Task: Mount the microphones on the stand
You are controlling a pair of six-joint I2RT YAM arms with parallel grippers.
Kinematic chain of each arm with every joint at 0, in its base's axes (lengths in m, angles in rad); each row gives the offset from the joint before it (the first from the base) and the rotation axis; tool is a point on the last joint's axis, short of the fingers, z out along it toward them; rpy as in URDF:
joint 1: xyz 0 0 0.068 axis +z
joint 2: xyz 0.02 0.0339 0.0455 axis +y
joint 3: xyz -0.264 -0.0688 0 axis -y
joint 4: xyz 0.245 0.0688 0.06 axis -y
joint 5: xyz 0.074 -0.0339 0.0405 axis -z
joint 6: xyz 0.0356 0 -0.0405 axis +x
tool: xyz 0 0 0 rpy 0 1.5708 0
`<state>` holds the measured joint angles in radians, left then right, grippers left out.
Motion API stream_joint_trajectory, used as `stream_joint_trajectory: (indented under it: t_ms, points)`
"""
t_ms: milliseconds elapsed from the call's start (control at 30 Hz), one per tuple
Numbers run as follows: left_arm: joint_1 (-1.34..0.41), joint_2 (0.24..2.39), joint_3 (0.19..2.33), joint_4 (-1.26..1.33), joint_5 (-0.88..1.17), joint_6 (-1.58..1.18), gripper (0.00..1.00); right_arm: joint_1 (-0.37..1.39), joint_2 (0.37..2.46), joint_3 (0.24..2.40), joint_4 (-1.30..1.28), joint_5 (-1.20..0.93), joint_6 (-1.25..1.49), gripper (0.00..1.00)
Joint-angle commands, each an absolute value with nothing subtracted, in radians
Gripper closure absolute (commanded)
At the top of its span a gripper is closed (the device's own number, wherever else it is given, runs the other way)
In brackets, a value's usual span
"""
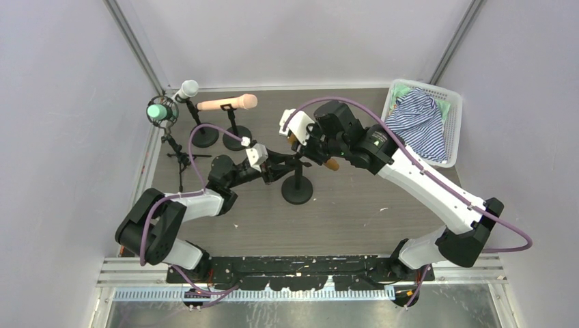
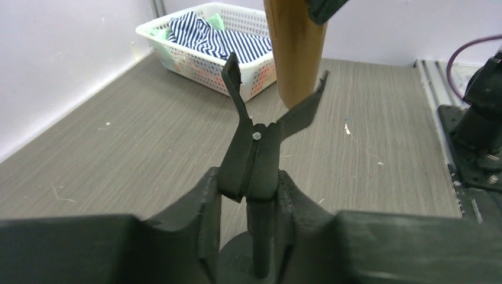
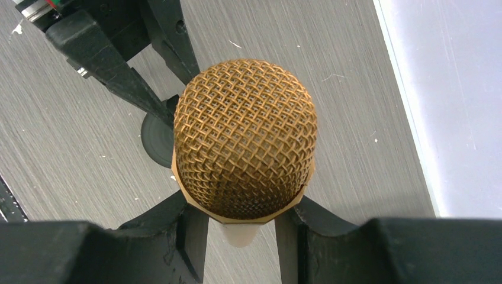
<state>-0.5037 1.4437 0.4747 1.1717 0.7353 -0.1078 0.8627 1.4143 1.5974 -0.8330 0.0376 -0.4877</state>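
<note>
The table (image 1: 355, 212) is grey wood with pale walls around it. At two o'clock sits a white basket (image 1: 456, 94) with a striped cloth (image 1: 418, 117) in it, out of the way. At ten o'clock three microphones are up in their holders: the mint green microphone (image 1: 158, 110), the white microphone (image 1: 186, 89) and the peach-pink microphone (image 1: 229, 103). One stand (image 1: 298, 192) in the middle of the table has none. The left fingers (image 2: 198, 216) are clenched on the bottom of its black clip (image 2: 256, 155), one on each side. I think they squeeze it so the top of the clip spreads wide like a V, ready to take something. The right fingers (image 3: 190, 234) are grasping the golden-brown microphone (image 3: 244, 139) just under its mesh head. It hangs tail down, right in front of the open clip, so it can slide in. The tail is close to the clip's arms, but I cannot tell if it touches. This looks like the last one to go in.
</note>
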Motion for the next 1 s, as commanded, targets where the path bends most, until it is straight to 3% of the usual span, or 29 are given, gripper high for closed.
stream_joint_trajectory:
  t_ms: [0,67,967]
  points:
    - [-0.491,1.437,0.520,1.134,0.782,-0.097,0.93,0.868,1.415,1.638,-0.794,0.058,-0.521,0.99]
    - [-0.488,1.437,0.536,1.099,0.786,-0.105,1.00,0.868,1.420,1.632,-0.778,0.052,-0.520,0.99]
    - [-0.474,1.454,0.532,1.163,0.810,-0.149,1.00,0.887,1.421,1.387,-0.561,-0.048,-0.445,0.99]
